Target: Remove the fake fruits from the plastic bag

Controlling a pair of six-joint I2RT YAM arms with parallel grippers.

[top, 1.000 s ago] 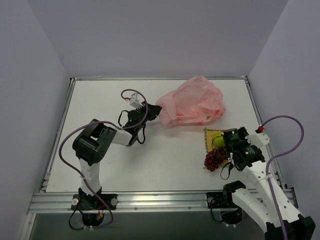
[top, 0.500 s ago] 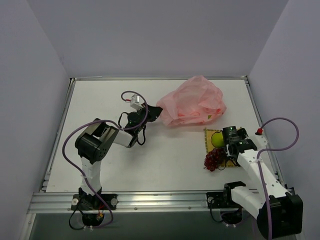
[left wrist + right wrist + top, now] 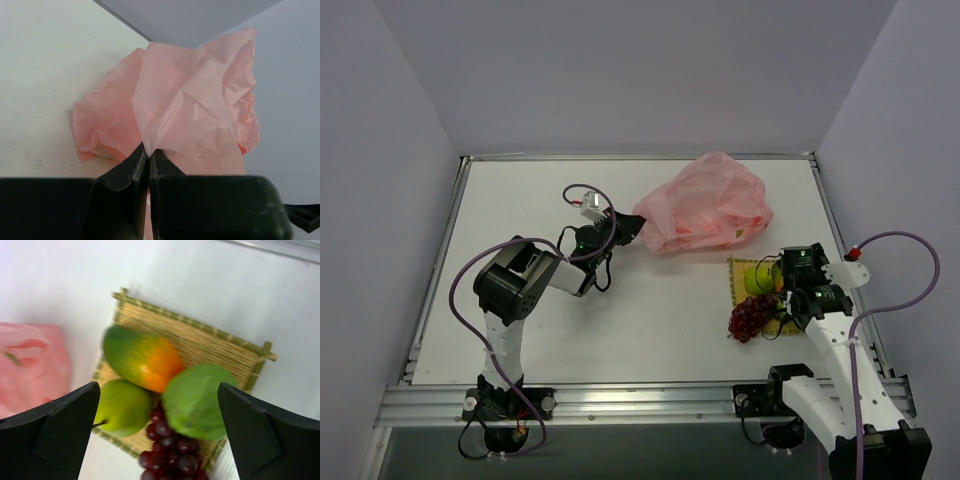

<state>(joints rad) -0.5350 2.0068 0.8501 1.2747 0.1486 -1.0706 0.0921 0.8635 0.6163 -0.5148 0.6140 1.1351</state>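
The right gripper (image 3: 159, 390) has just opened wide and holds nothing above the yellow woven mat (image 3: 210, 340), where the orange-green mango (image 3: 142, 357), smooth green apple (image 3: 122, 407), bumpy green ball (image 3: 197, 400) and dark grape bunch (image 3: 170, 450) lie, while the left gripper (image 3: 148, 152) pinches the crinkled pink plastic bag (image 3: 190, 110), so the bag is probably emptied.

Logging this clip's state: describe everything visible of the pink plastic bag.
The pink plastic bag is thin, translucent and crinkled, puffed into a loose heap on the white table toward its far right. The left gripper, shut, pinches a fold at its left end in the top view. Whether anything is inside cannot be told.
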